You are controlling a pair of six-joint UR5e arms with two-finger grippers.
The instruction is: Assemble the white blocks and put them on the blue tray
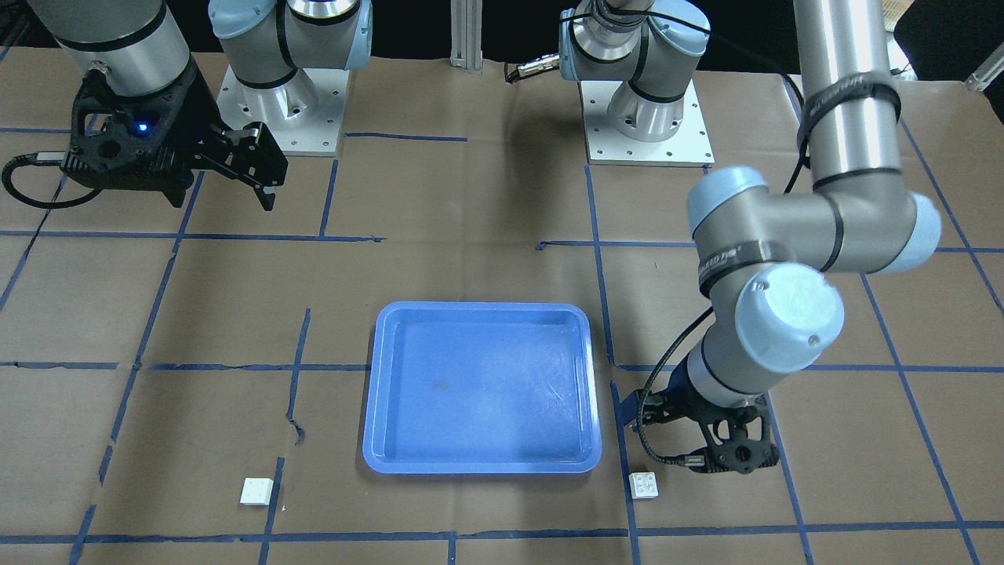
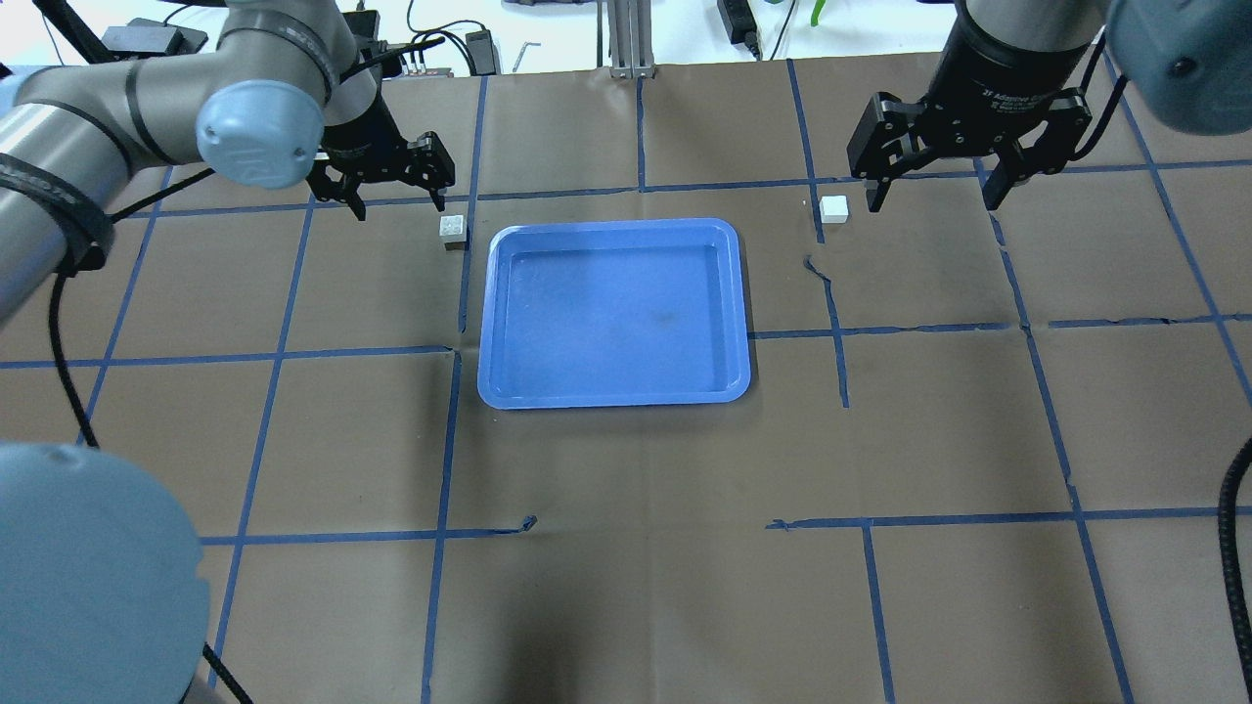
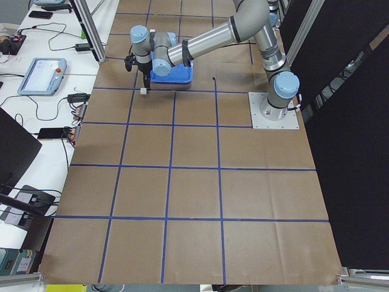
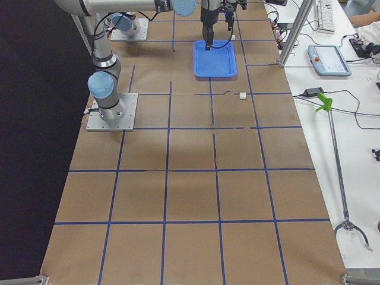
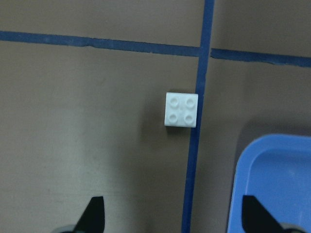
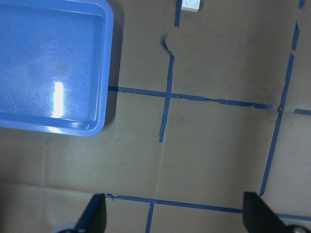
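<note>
The blue tray (image 2: 614, 391) lies in the middle of the table and has nothing in it. One white block (image 2: 452, 230) sits studs-up on the paper just off the tray's far left corner. It shows centred in the left wrist view (image 5: 181, 109), beside a blue tape line. My left gripper (image 2: 401, 205) is open and empty, hovering close by this block. The other white block (image 2: 833, 208) sits to the right of the tray, at the top edge of the right wrist view (image 6: 191, 5). My right gripper (image 2: 931, 200) is open and empty, raised well above the table next to that block.
Brown paper with blue tape grid lines (image 2: 841, 332) covers the table. The two arm bases (image 1: 647, 118) stand at the robot's side. A tray corner (image 5: 277, 184) shows near the left gripper's fingers. Cables and devices lie beyond the table's far edge (image 2: 469, 44).
</note>
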